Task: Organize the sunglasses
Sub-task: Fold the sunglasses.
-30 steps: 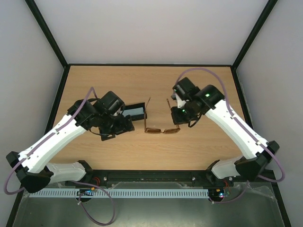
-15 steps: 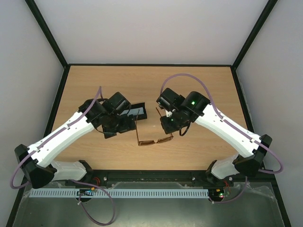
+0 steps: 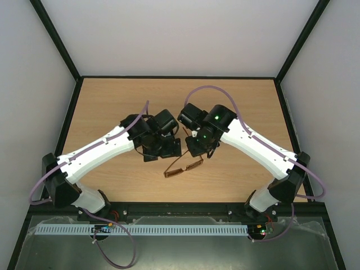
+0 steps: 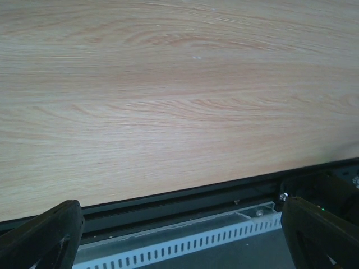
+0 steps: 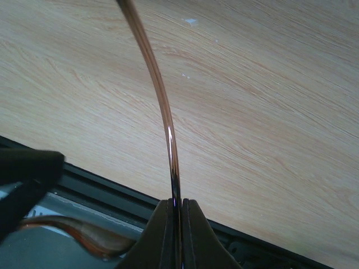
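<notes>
Both arms reach in toward the middle of the wooden surface (image 3: 112,101), wrists nearly meeting. A purple cable (image 3: 214,89) loops over each arm.

Right hand (image 5: 175,203): pressed together on one temple arm (image 5: 162,106) of the sunglasses (image 3: 184,167). In the right wrist view its two fingers (image 5: 159,227) pinch the thin brown bar with no gap on either side. The bar curves away from the grip toward 11 o'clock and runs out of the top of the picture.

Sunglasses, seen from above: the amber-lensed front sits at 7 o'clock of the right wrist, on the near half of the surface, toward 6 o'clock from its centre. The front is slanted, its right end pointing to about 2 o'clock. Whether it rests on the wood or hangs just off it, I cannot tell.

Left hand (image 4: 179,210): spread wide, nothing between the fingers. Its wrist view shows only the two dark fingertips (image 4: 50,232) in the bottom corners, bare wood grain, and the black rail (image 4: 185,199) with a white slotted strip (image 4: 185,244) along the near edge. From above, this hand sits at 9 o'clock of the right hand, close beside it, and at about 11 o'clock of the sunglasses. No contact with the glasses shows.
</notes>
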`<move>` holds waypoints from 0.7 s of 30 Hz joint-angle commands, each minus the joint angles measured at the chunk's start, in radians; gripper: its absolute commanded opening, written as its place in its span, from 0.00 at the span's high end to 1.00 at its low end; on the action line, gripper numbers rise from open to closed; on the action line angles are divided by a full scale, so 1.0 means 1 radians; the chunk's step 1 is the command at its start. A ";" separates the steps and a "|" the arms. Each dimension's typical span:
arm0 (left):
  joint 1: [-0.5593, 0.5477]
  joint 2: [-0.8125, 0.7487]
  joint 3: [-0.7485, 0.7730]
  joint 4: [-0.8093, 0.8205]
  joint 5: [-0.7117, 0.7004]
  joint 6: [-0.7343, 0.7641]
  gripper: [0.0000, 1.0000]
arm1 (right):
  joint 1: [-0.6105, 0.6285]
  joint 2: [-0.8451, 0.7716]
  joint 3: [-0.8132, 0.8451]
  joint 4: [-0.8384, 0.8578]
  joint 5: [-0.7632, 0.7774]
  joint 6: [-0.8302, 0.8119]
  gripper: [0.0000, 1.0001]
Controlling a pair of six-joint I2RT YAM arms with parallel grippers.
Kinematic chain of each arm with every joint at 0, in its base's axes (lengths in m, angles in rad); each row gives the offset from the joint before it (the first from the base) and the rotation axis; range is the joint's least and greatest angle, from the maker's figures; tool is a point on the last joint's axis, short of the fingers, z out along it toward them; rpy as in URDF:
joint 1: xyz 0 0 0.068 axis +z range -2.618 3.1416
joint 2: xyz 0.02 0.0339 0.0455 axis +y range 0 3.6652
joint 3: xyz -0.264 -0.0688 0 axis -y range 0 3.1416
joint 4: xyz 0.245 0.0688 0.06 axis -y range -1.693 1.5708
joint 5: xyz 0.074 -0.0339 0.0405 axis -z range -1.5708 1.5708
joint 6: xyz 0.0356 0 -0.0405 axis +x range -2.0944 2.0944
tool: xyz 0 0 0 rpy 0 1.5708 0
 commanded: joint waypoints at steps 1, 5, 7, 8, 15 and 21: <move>-0.035 0.015 0.012 0.065 0.078 0.010 0.01 | 0.003 0.015 0.038 -0.006 0.018 0.010 0.99; -0.042 0.007 0.004 0.100 0.098 -0.003 0.01 | 0.002 0.013 0.030 0.007 0.025 0.022 0.99; -0.033 0.001 0.011 0.092 0.078 -0.008 0.01 | 0.002 0.005 0.016 0.009 0.034 0.028 0.99; -0.023 -0.004 0.016 0.085 0.071 -0.009 0.01 | 0.002 -0.001 0.008 0.010 0.042 0.030 0.99; 0.057 -0.057 0.037 0.082 0.103 0.002 0.01 | -0.039 -0.070 -0.060 0.007 0.097 0.062 0.98; 0.183 -0.111 0.072 0.095 0.071 -0.049 0.01 | -0.183 -0.078 -0.056 0.039 0.107 0.105 0.99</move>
